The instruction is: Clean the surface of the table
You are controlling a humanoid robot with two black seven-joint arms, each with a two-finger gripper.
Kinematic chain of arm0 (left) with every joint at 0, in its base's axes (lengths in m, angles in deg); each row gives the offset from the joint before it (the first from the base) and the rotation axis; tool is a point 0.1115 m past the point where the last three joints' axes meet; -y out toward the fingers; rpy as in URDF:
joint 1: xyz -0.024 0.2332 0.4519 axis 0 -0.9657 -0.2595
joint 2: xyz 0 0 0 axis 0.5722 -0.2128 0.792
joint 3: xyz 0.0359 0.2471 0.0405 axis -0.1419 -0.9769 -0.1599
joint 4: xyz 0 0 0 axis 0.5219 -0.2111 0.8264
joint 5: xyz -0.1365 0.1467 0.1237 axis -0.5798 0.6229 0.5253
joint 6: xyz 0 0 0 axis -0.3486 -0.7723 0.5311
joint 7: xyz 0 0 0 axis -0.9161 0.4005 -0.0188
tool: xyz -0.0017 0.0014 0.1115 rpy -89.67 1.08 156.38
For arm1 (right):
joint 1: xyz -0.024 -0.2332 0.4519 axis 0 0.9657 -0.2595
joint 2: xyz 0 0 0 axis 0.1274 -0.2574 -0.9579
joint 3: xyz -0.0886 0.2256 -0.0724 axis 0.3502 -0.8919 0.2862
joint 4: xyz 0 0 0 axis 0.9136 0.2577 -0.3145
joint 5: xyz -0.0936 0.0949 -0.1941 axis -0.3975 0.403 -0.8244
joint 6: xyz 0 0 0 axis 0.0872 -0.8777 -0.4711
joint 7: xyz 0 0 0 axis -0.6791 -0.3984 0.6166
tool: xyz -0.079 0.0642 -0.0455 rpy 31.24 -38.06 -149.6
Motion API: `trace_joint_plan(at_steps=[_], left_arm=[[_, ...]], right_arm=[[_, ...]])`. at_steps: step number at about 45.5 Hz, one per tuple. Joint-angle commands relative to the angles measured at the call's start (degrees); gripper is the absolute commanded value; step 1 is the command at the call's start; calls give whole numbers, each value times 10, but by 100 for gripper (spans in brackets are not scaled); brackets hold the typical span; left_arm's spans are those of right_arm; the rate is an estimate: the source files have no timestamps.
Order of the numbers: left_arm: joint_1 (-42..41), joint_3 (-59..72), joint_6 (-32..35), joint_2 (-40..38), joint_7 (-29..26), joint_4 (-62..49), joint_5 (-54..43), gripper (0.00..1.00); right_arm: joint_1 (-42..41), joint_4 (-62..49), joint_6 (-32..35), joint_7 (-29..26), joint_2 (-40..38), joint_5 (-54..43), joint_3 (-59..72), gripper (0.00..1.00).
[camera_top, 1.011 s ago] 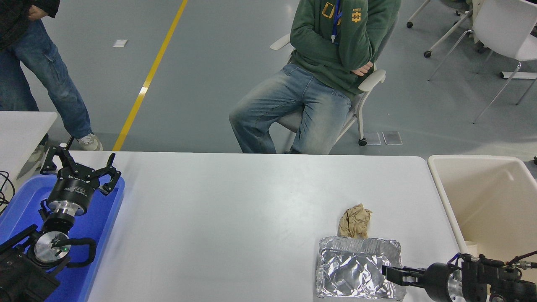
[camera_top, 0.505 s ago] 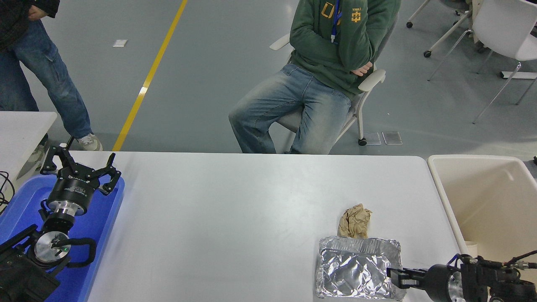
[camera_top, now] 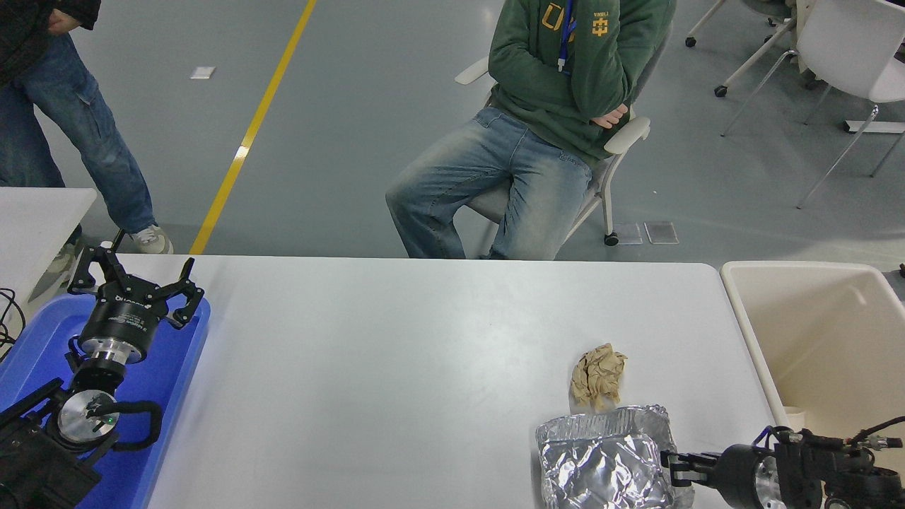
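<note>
The wide white tabletop (camera_top: 396, 367) fills the middle of the view. At its near right edge sits a crumpled foil tray (camera_top: 604, 463), with a brown paper ball (camera_top: 598, 376) just beyond its far rim. The right tool (camera_top: 677, 469) comes in from the lower right and pinches the foil tray's right rim. A beige bin (camera_top: 813, 339) stands right of the tabletop. The left tool (camera_top: 134, 279) hangs spread over a blue tray (camera_top: 170, 375) at the left.
</note>
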Motion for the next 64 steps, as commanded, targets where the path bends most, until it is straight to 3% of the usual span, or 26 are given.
trace_joint_plan(at_steps=[1,20,64], left_arm=[[0,0,0,0,-1,0,0,100],[0,0,0,0,-1,0,0,100],[0,0,0,0,0,0,0,100]], right_arm=[[-33,15,8,1,-30,5,19,0],[-69,113,35,8,-120,24,18,0],[-134,188,58,64,-304,110,2,0]])
